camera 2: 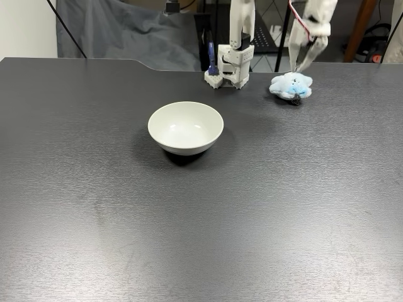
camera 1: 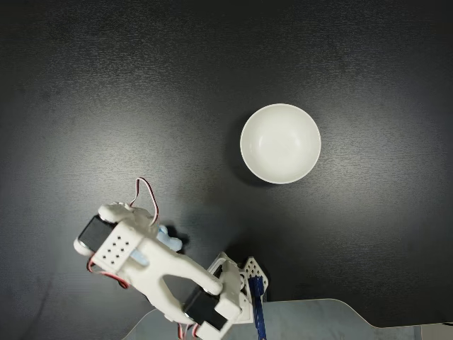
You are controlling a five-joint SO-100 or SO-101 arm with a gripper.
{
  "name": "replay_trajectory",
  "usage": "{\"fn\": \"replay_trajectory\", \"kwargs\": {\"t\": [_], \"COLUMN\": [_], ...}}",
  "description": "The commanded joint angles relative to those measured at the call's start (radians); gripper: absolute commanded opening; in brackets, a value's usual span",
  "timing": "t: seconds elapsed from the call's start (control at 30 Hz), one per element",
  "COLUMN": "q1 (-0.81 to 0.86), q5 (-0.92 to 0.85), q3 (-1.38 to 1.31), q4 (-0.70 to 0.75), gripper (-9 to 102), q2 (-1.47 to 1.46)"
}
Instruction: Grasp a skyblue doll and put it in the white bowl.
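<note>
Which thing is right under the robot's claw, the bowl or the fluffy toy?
The skyblue doll. The gripper hangs right above it near the arm's base, while the white bowl sits apart, empty, nearer the table's middle.

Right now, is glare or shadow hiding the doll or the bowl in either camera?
In a fixed view from above, the arm covers most of the skyblue doll, and the table fades dark toward the corners; the white bowl is evenly lit. In a fixed view from the front, doll and bowl are sharp, with a dark shadow under the bowl and soft sheen on the table.
</note>
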Motion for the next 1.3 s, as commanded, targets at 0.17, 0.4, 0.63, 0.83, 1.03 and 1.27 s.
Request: {"fn": "replay_trajectory", "kwargs": {"t": [0.17,0.4,0.63,0.83,1.03,1.27], "q1": [-0.011,-0.011,-0.009,-0.009,-0.005,0.089], "q5": [-0.005,-0.017,-0.020,-0.020,-0.009,-0.009], "q3": [-0.008,-0.008,-0.008,-0.015,-0.028,-0.026], "q4": [0.048,0.048,0.048,0.048,-0.002,-0.061], "gripper": [-1,-1,-1,-1,-1,-1], "q2": [-0.041,-0.141,-0.195,-0.196,-0.184,-0.086]}}
